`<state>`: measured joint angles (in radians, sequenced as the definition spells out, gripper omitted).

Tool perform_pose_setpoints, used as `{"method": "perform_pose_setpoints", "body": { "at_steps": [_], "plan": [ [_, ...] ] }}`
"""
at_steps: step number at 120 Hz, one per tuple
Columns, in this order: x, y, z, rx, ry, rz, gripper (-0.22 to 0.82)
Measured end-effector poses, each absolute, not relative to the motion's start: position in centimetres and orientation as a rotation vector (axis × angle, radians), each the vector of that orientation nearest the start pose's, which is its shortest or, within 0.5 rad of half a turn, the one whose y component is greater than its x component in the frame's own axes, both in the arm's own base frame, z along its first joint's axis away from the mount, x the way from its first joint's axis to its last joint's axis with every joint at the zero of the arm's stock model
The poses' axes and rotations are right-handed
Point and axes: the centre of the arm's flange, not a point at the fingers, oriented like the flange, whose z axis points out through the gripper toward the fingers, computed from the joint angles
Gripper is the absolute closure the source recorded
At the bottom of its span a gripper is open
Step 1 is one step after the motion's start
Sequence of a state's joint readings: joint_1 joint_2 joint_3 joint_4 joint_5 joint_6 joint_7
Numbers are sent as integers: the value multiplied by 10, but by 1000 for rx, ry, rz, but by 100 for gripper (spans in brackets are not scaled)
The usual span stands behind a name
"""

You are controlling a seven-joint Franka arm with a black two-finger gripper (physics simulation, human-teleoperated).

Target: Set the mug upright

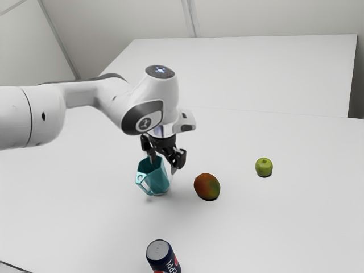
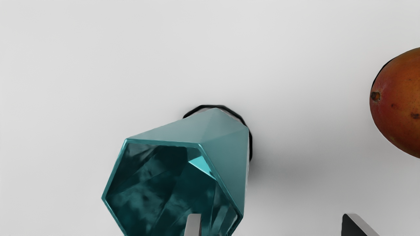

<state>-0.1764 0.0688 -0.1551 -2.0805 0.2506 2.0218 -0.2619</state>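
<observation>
With its fingers parted and holding nothing, the tool [image 1: 163, 165] has one finger at the open, upward-facing mouth of the mug [image 1: 156, 181], the other outside. On the tabletop [image 1: 85, 227], the exterior view puts a mango [image 1: 207, 186] toward the mug's three o'clock, a can [image 1: 163, 257] near six.

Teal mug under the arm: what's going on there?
The Franka arm is working at the mug, which it's meant to set upright. Its jaws are open and not gripping the mug: one finger is at the mouth, the other outside, on the mango side. The mouth faces upward, but I can't tell whether the mug stands fully upright.
</observation>
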Motion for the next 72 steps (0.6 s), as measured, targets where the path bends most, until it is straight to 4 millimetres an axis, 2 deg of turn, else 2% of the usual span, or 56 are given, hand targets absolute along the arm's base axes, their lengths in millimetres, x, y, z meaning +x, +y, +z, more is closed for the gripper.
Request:
{"method": "perform_pose_setpoints", "body": {
  "at_steps": [11,16,32,54,61,72],
  "plan": [
    [518,-163,398,-2917,252,73,13],
    [518,-163,410,-2946,228,52,11],
    [533,-169,476,-3086,200,-59,6],
    [552,-171,572,-3155,308,-218,2],
    [554,-170,595,-3153,353,-235,2],
    [553,-164,612,-3144,422,-214,1]
  ]
}}
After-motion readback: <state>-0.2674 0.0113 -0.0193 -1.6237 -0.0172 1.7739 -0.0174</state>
